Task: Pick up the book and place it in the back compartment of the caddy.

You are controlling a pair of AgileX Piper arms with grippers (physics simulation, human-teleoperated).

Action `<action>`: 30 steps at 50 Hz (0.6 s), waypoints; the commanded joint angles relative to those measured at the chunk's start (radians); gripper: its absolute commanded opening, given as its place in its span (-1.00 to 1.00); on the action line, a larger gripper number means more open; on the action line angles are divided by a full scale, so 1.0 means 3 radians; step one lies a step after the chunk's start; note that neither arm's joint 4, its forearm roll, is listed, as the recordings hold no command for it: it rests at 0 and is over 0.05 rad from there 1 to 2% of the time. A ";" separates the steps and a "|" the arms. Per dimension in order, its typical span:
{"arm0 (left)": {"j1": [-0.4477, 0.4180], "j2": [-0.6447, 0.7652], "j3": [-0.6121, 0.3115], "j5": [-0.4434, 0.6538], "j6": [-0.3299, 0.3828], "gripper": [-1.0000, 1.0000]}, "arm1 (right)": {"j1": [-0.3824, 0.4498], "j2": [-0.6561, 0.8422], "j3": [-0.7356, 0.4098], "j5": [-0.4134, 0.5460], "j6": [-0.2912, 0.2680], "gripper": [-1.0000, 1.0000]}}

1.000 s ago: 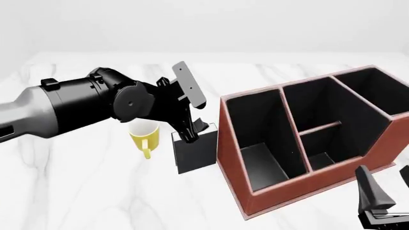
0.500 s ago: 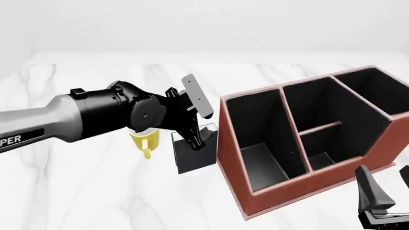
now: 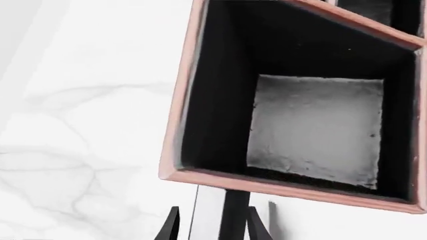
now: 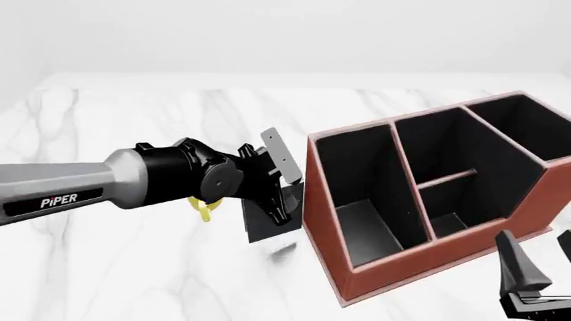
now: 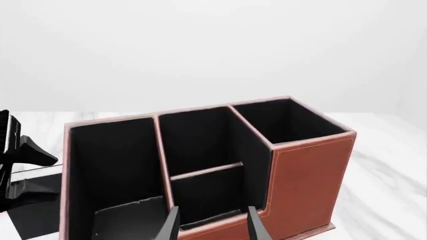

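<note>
The black book (image 4: pixel 267 227) stands upright on the table just left of the reddish-brown caddy (image 4: pixel 419 267). My left gripper (image 4: pixel 279 208) is open and low over the book's top, its fingers straddling it. In the left wrist view the book (image 3: pixel 223 215) shows white page edges between the fingertips (image 3: pixel 257 230), with a small gap on one side, and the caddy (image 3: pixel 280 186) lies just beyond. My right gripper (image 4: pixel 541 271) is open and empty at the front right, near the caddy's corner. The right wrist view shows the caddy (image 5: pixel 307 175) and the book (image 5: pixel 37 215).
A yellow mug (image 4: pixel 204 211) stands left of the book, mostly hidden behind my left arm; only its handle shows. The caddy has several black compartments split by thin dividers. White marble table (image 4: pixel 134 281) spreads around.
My left arm has come down and forward, bringing the gripper from above the book to around its top. The arm now hides most of the mug. The right arm has not moved.
</note>
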 commanded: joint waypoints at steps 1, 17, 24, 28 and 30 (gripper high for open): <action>0.0035 0.0189 0.0040 -0.0121 -0.0078 1.00 | -0.0003 0.0011 0.0000 -0.0011 0.0001 1.00; 0.0080 0.0253 0.0078 -0.0240 -0.0153 -1.00 | -0.0009 0.0022 0.0001 -0.0021 -0.0001 1.00; 0.0102 0.0206 0.0085 -0.0136 -0.0189 -1.00 | -0.0010 0.0021 0.0002 -0.0020 0.0001 1.00; 0.0098 0.0081 0.0114 -0.0015 -0.0216 -1.00 | -0.0008 0.0005 0.0002 -0.0005 0.0001 1.00; 0.0093 0.0048 0.0125 0.0013 -0.0220 -1.00 | -0.0008 -0.0001 0.0002 0.0001 0.0001 1.00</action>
